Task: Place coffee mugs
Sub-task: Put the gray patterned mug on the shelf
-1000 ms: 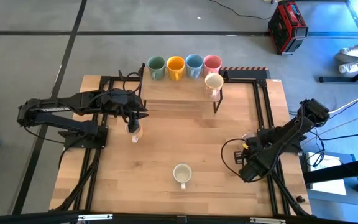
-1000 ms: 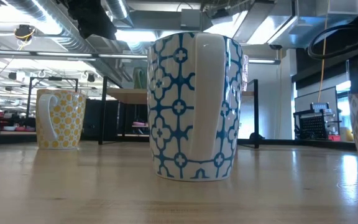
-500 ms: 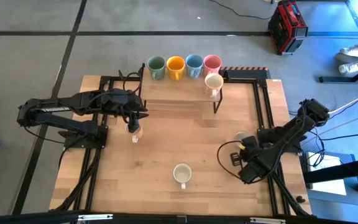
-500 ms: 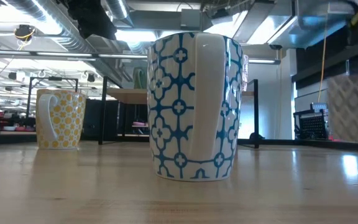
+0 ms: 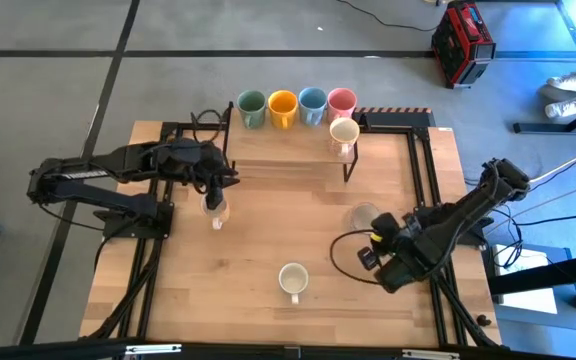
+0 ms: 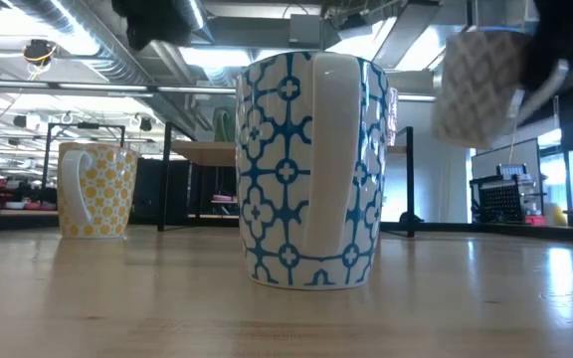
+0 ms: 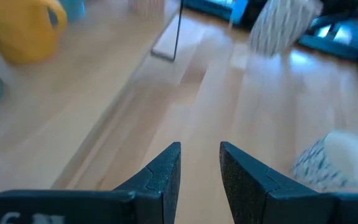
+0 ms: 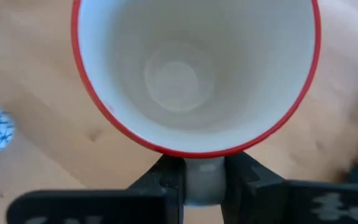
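Four coloured mugs (image 5: 296, 106) line the tabletop's (image 5: 268, 250) far edge, a cream one (image 5: 344, 133) just before them. Right claw (image 8: 202, 177) pinches the handle of a red-rimmed mug (image 8: 194, 74), held off the tabletop right of centre. Left claw (image 7: 200, 168) hangs slightly parted above the yellow mug (image 6: 96, 189). Blue-patterned mug (image 6: 313, 169) stands near the front.

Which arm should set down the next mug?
Right. Its gripper is shut on the red-rimmed mug, held above the table. The left gripper is open, beside the yellow-patterned mug.
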Motion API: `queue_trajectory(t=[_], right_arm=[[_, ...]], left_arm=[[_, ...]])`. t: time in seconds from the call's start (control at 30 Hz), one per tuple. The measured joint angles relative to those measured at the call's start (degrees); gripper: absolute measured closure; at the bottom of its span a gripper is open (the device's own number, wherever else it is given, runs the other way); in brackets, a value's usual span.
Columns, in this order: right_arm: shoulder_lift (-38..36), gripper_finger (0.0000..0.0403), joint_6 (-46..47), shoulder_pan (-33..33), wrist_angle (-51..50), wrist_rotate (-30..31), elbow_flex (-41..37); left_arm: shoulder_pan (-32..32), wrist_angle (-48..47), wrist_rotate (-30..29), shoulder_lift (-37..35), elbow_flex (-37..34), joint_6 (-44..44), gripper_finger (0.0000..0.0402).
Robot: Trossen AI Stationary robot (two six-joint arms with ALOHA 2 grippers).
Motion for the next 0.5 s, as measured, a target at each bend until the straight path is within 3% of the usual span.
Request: queue_trajectory(t=[0.3, 0.5], right_arm=[[0.5, 0.0357, -22.7, -11.5, 12.9, 1.0, 5.3], [7.0, 0.0357, -32.2, -20.0, 12.1, -0.4, 15.8]], left_arm=[[0.1, -0.5, -0.4, 0.0, 5.9, 3.4, 0.0296], [0.1, -4.1, -0.8, -1.3, 12.9, 5.0, 0.0296]])
